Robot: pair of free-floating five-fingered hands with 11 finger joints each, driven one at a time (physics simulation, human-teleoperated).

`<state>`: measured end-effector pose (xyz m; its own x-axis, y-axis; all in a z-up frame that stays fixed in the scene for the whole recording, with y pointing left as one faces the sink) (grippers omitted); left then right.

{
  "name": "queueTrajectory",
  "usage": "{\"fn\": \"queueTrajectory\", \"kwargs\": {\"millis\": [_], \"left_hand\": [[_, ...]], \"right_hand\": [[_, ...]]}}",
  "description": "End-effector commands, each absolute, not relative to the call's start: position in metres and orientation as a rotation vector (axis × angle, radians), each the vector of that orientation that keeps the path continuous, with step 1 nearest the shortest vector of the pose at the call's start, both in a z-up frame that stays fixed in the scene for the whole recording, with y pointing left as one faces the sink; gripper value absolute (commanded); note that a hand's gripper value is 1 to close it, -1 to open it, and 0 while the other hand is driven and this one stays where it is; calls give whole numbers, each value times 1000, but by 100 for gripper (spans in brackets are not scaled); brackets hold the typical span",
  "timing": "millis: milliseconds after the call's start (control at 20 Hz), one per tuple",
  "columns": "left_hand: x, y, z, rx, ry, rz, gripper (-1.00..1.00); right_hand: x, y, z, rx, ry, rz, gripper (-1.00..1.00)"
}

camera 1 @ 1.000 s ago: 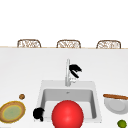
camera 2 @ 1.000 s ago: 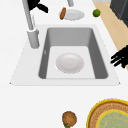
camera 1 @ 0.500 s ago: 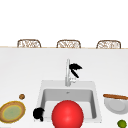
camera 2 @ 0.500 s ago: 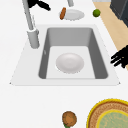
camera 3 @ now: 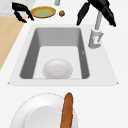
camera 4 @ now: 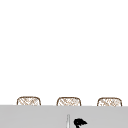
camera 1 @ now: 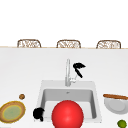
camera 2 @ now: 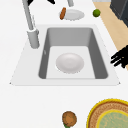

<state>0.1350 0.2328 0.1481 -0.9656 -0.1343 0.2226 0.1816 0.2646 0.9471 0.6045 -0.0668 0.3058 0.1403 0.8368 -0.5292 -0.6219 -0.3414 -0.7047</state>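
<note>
My right hand (camera 1: pixel 79 68) hovers just right of the tall faucet (camera 1: pixel 67 72), with straight fingers pointing down at its small side lever. In the right side view this hand (camera 3: pixel 100 7) is in front of the faucet spout (camera 3: pixel 98 22), wholly to one side of it, holding nothing. It also shows in the upper view (camera 4: pixel 79 122). My left hand (camera 1: pixel 38 113) floats at the sink's front left corner with loosely bent fingers, empty; it appears again in both side views (camera 2: pixel 121 58) (camera 3: pixel 21 11). A red round thing (camera 1: pixel 67 115) shows in front of the sink; the side views show a white bowl (camera 2: pixel 69 62) in the sink.
Right of the sink (camera 1: pixel 45 85) a white plate (camera 1: pixel 116 106) carries a brown stick-shaped loaf (camera 1: pixel 115 96), with a lime (camera 1: pixel 122 123) near it. On the left are a yellow-rimmed woven plate (camera 1: pixel 12 112) and a small brown ball (camera 1: pixel 22 96). Three chair backs (camera 1: pixel 68 44) line the counter's far edge.
</note>
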Motion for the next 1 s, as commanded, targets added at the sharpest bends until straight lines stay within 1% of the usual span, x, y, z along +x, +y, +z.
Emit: {"fn": "queueTrajectory", "kwargs": {"millis": [0,300,650,950], "left_hand": [[135,233,148,-44,-2279,-1761,0],[135,233,148,-44,-2279,-1761,0],[135,233,148,-44,-2279,-1761,0],[135,233,148,-44,-2279,-1761,0]], "right_hand": [[592,-85,319,-1152,-324,1479,-100],[563,-115,326,-1138,-315,1499,-100],[536,-151,305,-1143,-393,1460,-100],[503,-187,295,-1139,-347,1493,-100]]}}
